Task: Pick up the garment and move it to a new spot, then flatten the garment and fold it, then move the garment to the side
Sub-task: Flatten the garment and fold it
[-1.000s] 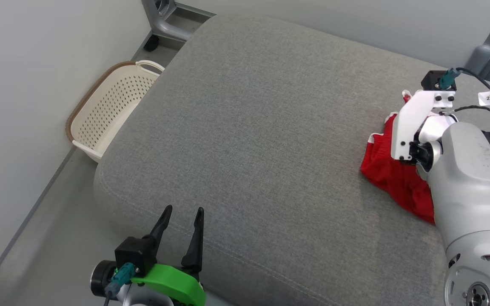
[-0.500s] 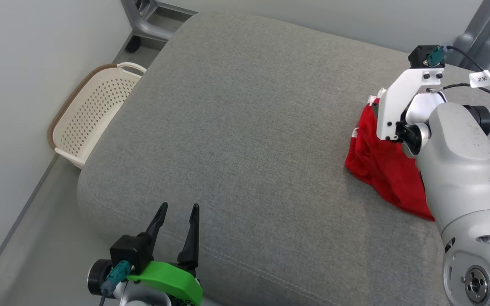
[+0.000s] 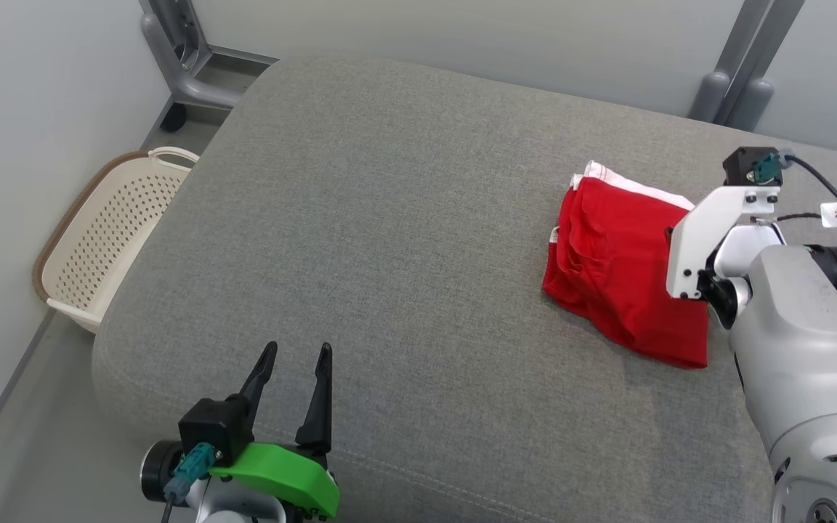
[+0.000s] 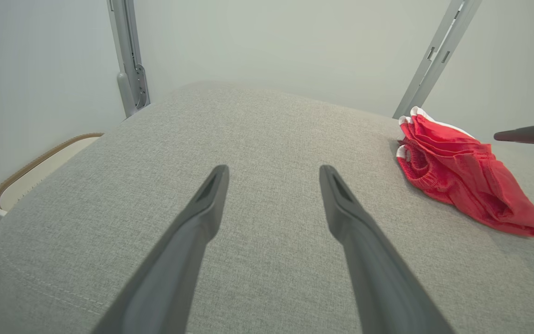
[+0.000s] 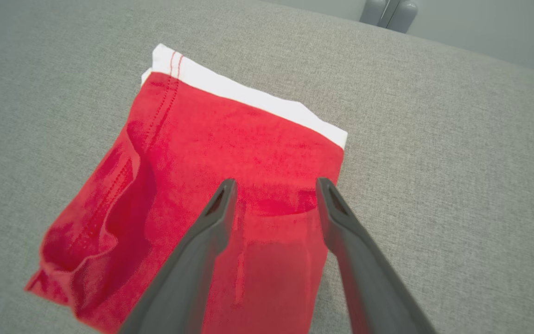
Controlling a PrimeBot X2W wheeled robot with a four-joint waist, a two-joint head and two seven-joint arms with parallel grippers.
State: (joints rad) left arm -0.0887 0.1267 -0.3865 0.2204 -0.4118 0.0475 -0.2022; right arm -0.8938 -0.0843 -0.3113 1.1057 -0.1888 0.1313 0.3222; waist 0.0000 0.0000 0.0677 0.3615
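Since the red garment is lying folded flat on the right side of the grey cushion, white hem at its far edge, I'd guess we're at the tail end of the job. Right gripper hangs over it with jaws spread wide and nothing between them, so the cloth rests on its own. Left gripper is parked near the cushion's front edge, also wide and empty, well apart from the garment, probably just keeping out of the way. Laundry basket sits on the floor off to the left.
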